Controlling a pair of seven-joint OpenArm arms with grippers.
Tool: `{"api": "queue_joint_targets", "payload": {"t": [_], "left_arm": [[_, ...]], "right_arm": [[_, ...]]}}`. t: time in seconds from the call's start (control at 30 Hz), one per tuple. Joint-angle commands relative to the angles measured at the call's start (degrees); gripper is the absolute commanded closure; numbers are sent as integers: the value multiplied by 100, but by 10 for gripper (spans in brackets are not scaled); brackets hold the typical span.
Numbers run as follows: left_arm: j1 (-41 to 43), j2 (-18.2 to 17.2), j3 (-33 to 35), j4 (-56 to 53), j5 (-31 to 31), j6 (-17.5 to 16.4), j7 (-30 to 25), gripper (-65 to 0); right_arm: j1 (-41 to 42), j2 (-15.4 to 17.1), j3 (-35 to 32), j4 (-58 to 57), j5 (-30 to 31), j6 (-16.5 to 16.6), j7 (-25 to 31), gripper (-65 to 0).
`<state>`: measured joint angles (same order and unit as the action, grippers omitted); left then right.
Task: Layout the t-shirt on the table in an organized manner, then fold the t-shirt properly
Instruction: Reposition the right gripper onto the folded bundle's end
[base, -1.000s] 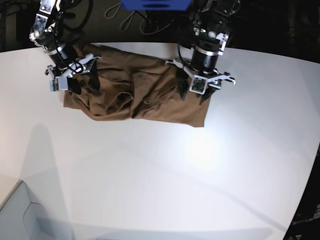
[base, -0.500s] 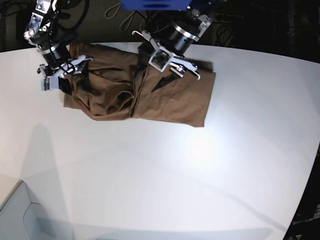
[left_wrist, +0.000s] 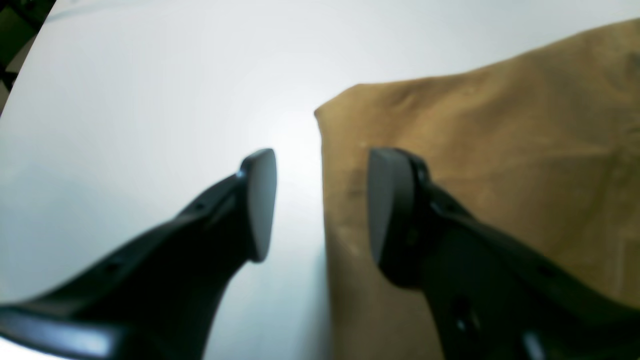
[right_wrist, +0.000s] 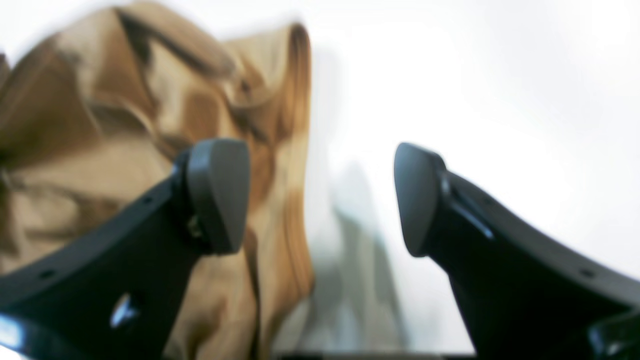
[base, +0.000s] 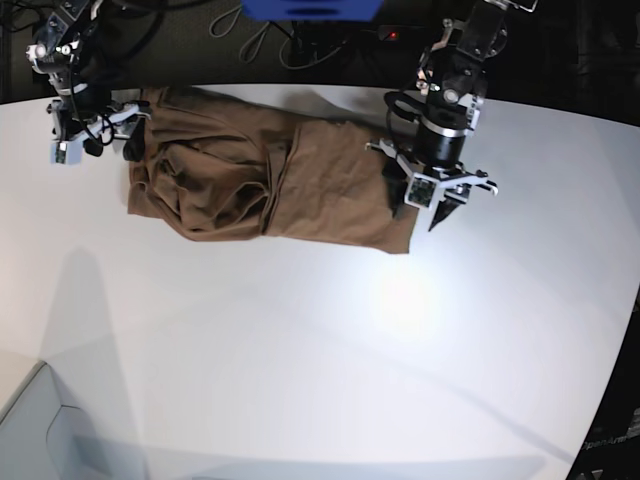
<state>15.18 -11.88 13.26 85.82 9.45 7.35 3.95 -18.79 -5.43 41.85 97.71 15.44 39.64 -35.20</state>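
Observation:
The brown t-shirt (base: 260, 185) lies along the far part of the white table (base: 300, 350), bunched in folds at its left end and flatter at its right. My left gripper (base: 420, 208) hovers open over the shirt's right edge. In the left wrist view the left gripper (left_wrist: 320, 200) straddles that edge, one finger over the t-shirt (left_wrist: 500, 150), the other over bare table (left_wrist: 125, 90). My right gripper (base: 108, 142) is wide open at the shirt's left end. In the right wrist view the right gripper (right_wrist: 320, 195) spans the rumpled t-shirt (right_wrist: 100, 125) edge and the table (right_wrist: 500, 75). Neither holds cloth.
A blue object (base: 310, 8) and dark cables sit beyond the table's curved far edge. A pale grey corner piece (base: 40, 430) shows at the lower left. White tabletop stretches in front of the shirt.
My left arm swung from the shirt's middle out to its right edge. My right arm drew back to the shirt's far left end and its jaws spread wider.

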Motion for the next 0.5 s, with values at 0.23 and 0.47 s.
{"api": "queue_joint_targets", "payload": {"t": [0.23, 0.47], "left_arm": [[60, 155, 15, -244, 26, 16, -170, -284], [174, 137, -20, -244, 26, 16, -162, -284]], "right_arm": [[2, 29, -347, -255, 122, 36, 8, -458], [2, 29, -848, -307, 139, 36, -18, -458]]}}
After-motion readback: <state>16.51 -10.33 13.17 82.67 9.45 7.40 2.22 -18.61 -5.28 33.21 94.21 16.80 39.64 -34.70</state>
